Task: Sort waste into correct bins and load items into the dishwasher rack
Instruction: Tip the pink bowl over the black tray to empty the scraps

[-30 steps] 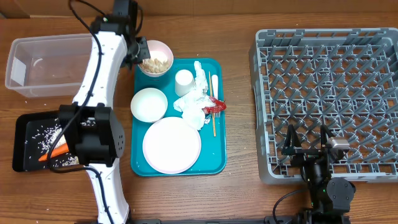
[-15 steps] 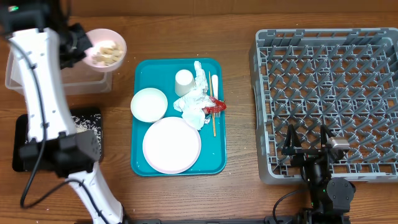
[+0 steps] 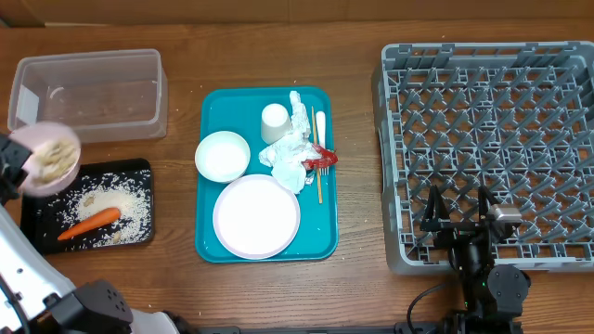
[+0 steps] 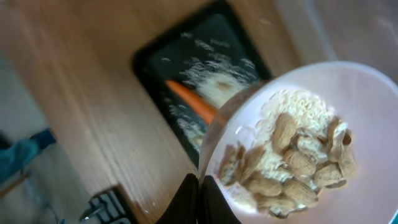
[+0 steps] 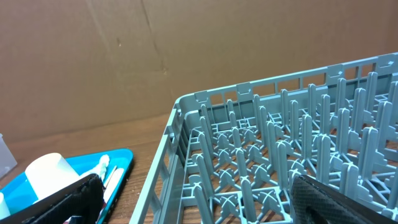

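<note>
Swinging hard left, the bowl of scraps (image 3: 46,156) has quit the corner of the clear tub (image 3: 88,93), where it hung half a second back. It now hangs at the far left, over the 10 o'clock corner of the black tray (image 3: 39,211). We see the left gripper (image 4: 198,198) clamped tight on the bowl's rim, a thin pinch and nothing more. In the wrist view the bowl spreads away toward 2 o'clock from the fingertips, with brown nut-like scraps (image 4: 292,168) heaped on pale grains inside.

Now the worry. From overhead, only part of the bowl is above the tray, and the rest overhangs the bare table (image 3: 362,288) between tub and tray. Tip it here, we reckon, and some of the load lands on wood or skips off the tray's shallow wall. A rim pinch could also let the bowl twist as the weight shifts. We'd want it carried toward 4 o'clock, over the rice (image 3: 121,199) and the carrot (image 3: 90,221) already lying there.

Moving right, the teal serving tray (image 3: 320,232) holds the second white bowl (image 3: 223,156), the cup (image 3: 275,121), the plate (image 3: 256,216) and the napkins (image 3: 290,153), all well apart from either arm. At the 6 o'clock edge of the dishwasher rack (image 3: 492,121), the right gripper (image 3: 457,213) waits, jaws spread wide, empty.
</note>
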Controlling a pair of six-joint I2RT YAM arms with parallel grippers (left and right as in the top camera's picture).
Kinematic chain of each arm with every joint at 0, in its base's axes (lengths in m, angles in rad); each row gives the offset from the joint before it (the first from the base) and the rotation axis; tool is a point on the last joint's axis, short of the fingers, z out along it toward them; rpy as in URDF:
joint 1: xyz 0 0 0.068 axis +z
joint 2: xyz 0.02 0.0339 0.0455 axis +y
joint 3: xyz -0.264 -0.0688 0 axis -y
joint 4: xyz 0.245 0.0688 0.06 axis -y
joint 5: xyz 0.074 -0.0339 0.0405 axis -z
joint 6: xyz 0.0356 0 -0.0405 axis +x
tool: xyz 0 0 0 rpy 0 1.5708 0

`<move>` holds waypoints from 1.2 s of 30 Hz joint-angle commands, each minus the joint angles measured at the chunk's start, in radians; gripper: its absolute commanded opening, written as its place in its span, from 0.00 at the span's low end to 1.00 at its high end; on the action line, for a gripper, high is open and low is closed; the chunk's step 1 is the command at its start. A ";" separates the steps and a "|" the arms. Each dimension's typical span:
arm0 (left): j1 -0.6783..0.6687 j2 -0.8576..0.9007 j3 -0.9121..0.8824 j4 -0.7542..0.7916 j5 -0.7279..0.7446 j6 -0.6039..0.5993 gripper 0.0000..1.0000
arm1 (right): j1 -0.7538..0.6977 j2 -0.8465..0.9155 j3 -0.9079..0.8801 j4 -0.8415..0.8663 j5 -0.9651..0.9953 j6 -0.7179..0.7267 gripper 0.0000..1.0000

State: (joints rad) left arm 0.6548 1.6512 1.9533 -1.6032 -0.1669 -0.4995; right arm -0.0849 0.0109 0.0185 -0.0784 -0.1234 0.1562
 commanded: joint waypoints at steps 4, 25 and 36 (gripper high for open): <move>0.012 0.034 -0.156 0.007 -0.426 -0.256 0.04 | -0.002 -0.008 -0.010 0.006 0.003 -0.004 1.00; -0.304 0.371 -0.350 -0.032 -1.060 -0.335 0.04 | -0.002 -0.008 -0.010 0.006 0.003 -0.004 1.00; -0.307 0.371 -0.465 0.092 -1.160 -0.148 0.04 | -0.002 -0.008 -0.010 0.006 0.003 -0.004 1.00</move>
State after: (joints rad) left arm 0.3531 2.0148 1.4925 -1.5425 -1.2488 -0.7540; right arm -0.0845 0.0109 0.0185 -0.0788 -0.1234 0.1558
